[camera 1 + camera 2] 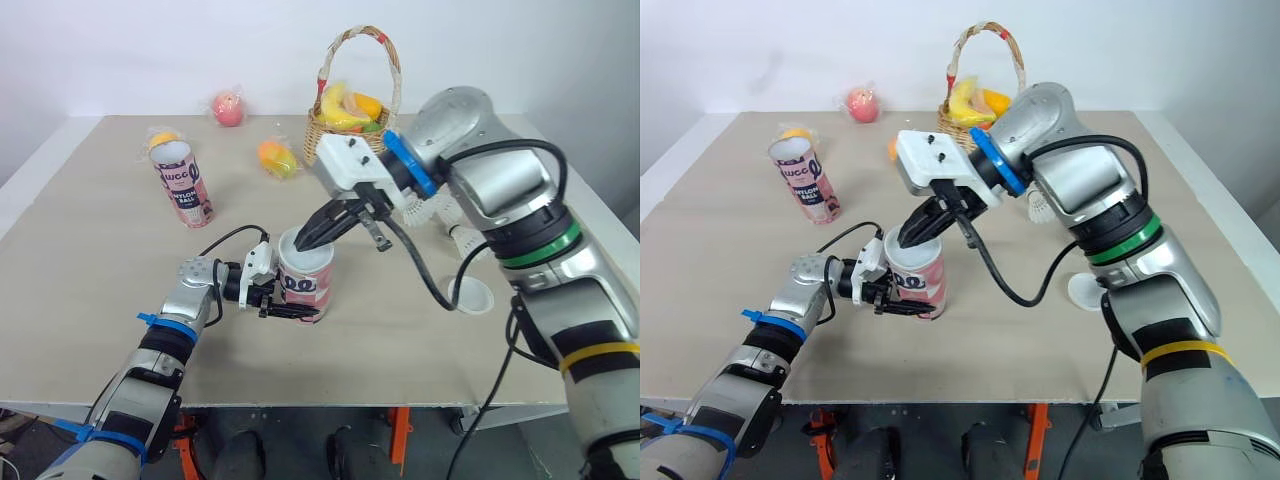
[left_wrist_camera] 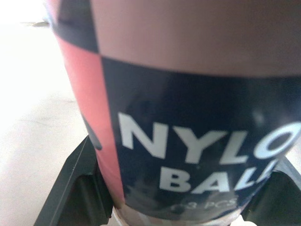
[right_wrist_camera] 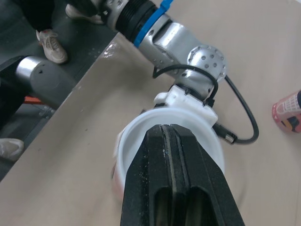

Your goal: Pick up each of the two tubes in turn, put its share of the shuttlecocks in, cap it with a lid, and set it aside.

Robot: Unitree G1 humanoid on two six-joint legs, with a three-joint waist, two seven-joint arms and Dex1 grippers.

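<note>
Black right claw [image 1: 303,241] at tube [image 1: 304,287] mouth

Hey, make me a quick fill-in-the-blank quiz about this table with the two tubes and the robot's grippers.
The left gripper clamps the near tube around its ____ half. The right gripper sits at that tube's mouth with fingers ____. The far tube stands on the robot's ____ side. A loose lid lies on the near tube's ____ side.
Missing words: lower, shut, left, right.
</note>
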